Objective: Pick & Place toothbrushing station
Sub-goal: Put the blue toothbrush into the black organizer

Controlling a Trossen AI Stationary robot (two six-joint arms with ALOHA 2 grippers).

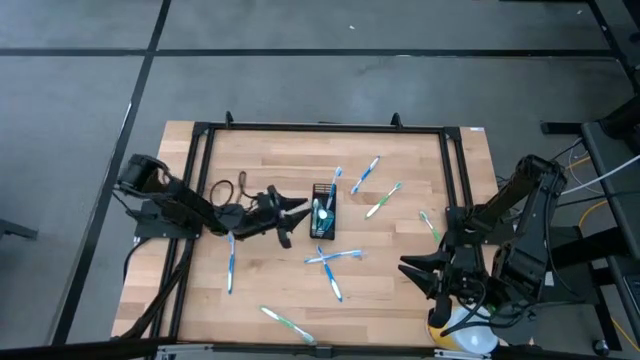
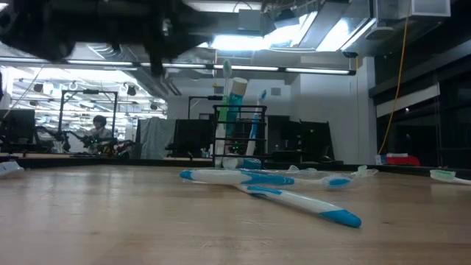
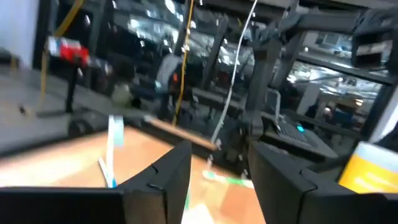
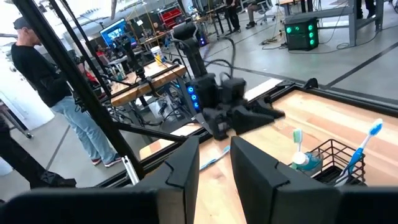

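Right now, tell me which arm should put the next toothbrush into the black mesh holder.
Left. Its gripper is open beside the black mesh holder, with a blue-white toothbrush close by. The right gripper sits far off at the table's edge.

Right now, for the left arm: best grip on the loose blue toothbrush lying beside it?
Grip the blue toothbrush mid-handle, coming straight down with the fingers across its width. It lies flat on the table, long axis running near-to-far, with nothing touching it, so both sides are free. The left tool sits open just beside the mesh holder.
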